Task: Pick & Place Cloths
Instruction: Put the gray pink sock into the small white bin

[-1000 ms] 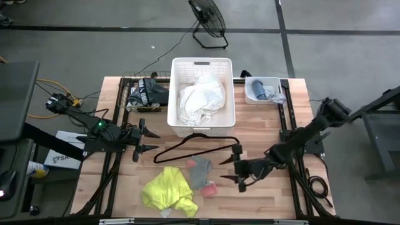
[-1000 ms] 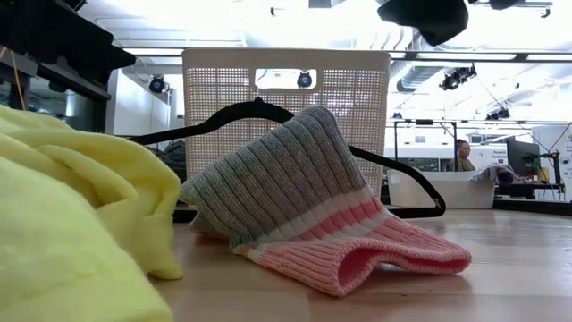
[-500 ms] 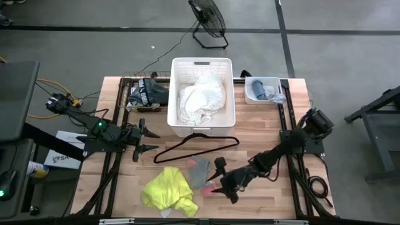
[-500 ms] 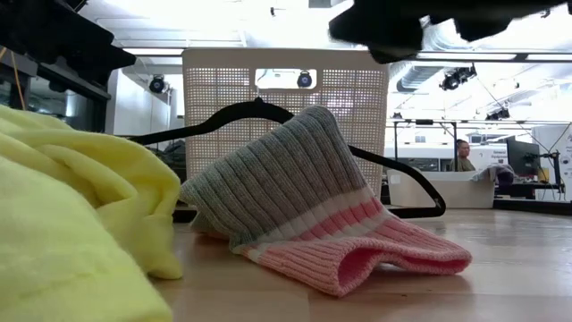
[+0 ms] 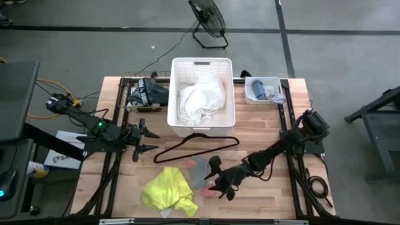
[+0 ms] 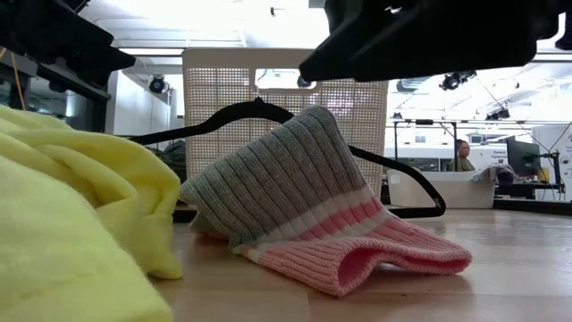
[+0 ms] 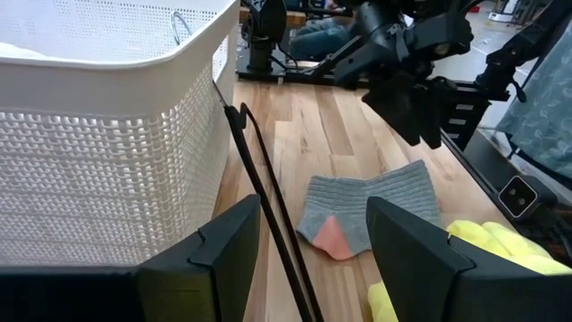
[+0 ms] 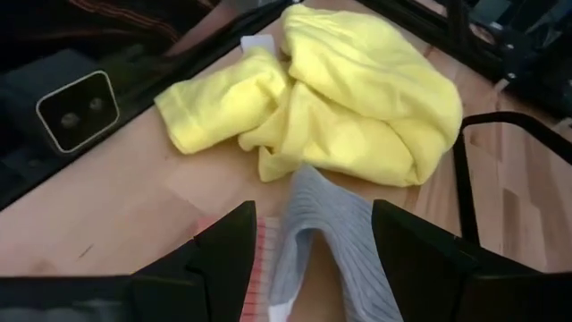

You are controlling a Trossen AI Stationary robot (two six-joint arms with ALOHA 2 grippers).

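Nearest the front edge of the wooden table (image 5: 256, 134), a bright yellow garment (image 5: 167, 190) lay crumpled, left of the middle. Just beside it, towards the right, lay a small ribbed grey and pink piece (image 6: 304, 210), partly folded over itself, standing up in a raised fold on the boards. The right gripper (image 5: 215, 179) hung directly over that piece with its two fingers (image 8: 219, 255) spread apart, one to each side of the grey ribbing, holding nothing; whether the tips touched the fabric could not be told. Its arm stretched back towards the table's right edge.

A little farther in, a thin black clothes hanger (image 5: 194, 147) rested on the table between the small piece and the white plastic basket (image 5: 202, 65). The left gripper (image 5: 152, 141) waited near the left edge, level with the hanger, its fingers (image 7: 223, 246) parted and empty, pointing towards the table's middle.

The basket stood at the middle of the far edge with a large white garment (image 5: 201, 100) bundled inside it. To its left, at the far left corner, a dark grey and black heap (image 5: 148, 92) lay in a wire basket. At the far right corner a small white bin (image 5: 253, 94) held a blue piece (image 5: 264, 91).
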